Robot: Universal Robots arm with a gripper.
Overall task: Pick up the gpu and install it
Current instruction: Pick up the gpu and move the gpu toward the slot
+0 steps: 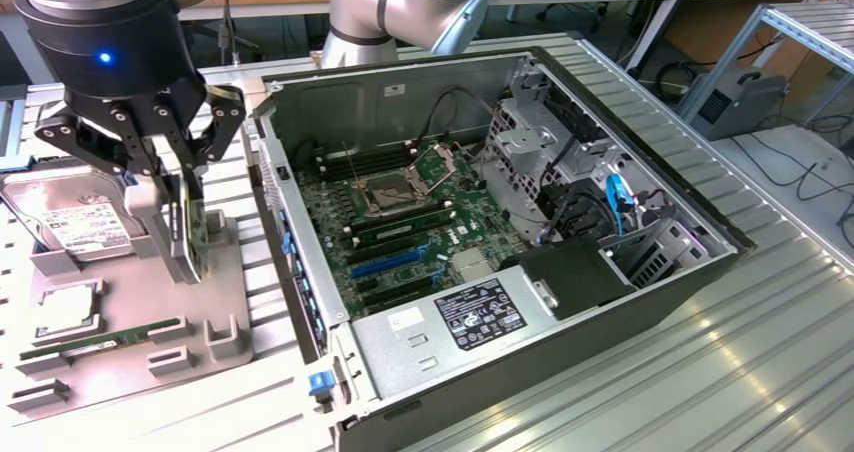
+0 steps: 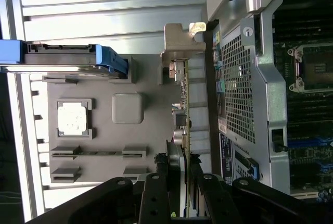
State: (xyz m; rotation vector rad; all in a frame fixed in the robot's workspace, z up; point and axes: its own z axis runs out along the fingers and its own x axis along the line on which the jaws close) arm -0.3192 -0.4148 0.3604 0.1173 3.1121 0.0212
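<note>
Case: the big open case (image 1: 574, 372) is lying just beside the claw (image 2: 184, 164), on the exterior view's right, with its board (image 1: 400, 222) facing up.
Tray: the grey tray (image 1: 120, 372) is sitting right under the claw.
Hard drive: the hard drive (image 1: 74, 222) is resting on the tray near the claw, on the side away from the case.
Claw: it is reaching straight down and looks to be pinching the gpu (image 2: 184, 109) from both flat sides, as no gap is showing.
Gpu: it is standing on its thin edge between the claw's fingers, down at the tray. I cannot tell if it is sitting in its holder or lifted a bit.
Long side: the gpu's long side is running flat along the tray, side by side with the case's near wall. The claw is gripping across it.
Bracket: the silver bracket (image 2: 179, 41) is sitting at the gpu's end far from the claw.
Slots: the blue slots (image 1: 380, 262) are lying sideways from the claw, over the case wall.
RAM stick: the RAM stick (image 1: 100, 340) is lying on the tray, near the claw.
Chip: the chip (image 1: 67, 312) is lying close to the RAM stick.
</note>
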